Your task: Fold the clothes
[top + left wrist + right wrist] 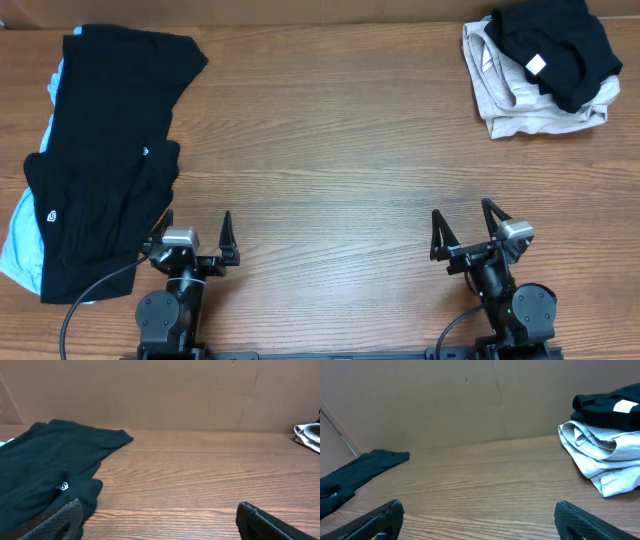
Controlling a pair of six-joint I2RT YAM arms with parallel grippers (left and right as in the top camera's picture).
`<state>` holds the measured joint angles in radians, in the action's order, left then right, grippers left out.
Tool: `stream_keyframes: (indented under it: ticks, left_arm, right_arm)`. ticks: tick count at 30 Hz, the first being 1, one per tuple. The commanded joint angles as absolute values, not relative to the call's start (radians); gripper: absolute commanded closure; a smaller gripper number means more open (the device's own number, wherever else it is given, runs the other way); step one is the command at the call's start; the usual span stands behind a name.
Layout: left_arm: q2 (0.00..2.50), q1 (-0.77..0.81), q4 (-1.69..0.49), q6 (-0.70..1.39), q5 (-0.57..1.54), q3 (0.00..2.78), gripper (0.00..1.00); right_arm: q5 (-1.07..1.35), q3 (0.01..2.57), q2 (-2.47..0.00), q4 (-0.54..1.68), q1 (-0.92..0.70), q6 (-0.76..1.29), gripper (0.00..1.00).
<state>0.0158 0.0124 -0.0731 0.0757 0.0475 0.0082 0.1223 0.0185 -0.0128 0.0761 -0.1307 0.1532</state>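
Both arms sit low at the near side, left gripper (pixel 195 238) and right gripper (pixel 463 230) spread wide, holding nothing. The unfolded black garments (pixel 100 150) sprawl just left of the left gripper, long axis running away from the robot, so the left arm is far closer. The folded stack (pixel 520 105) sits at far right.

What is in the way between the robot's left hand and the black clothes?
Nothing that I can see. The left hand is open right next to the black clothes, with only a bit of bare table between them.
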Motion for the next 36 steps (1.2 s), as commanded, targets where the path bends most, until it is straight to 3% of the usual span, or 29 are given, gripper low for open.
stream_keyframes:
  ticks: [1,15,23,36]
  left_arm:
    - [0.005,0.004,-0.075,0.063,0.02,0.005,0.0]
    - [0.005,0.004,-0.077,0.065,0.013,0.005,0.0]
    - [0.005,0.004,0.013,0.084,0.109,0.018,0.0]
    - [0.101,0.004,-0.259,0.034,0.021,0.328,0.0]
  right_arm:
    - [0.113,0.008,-0.003,0.072,-0.132,0.154,0.0]
    - [0.138,0.008,-0.003,0.054,-0.132,0.154,0.0]
    - [0.151,0.015,-0.003,0.015,-0.132,0.149,0.0]
    - [0.178,0.252,-0.136,0.04,-0.132,0.047,0.0]
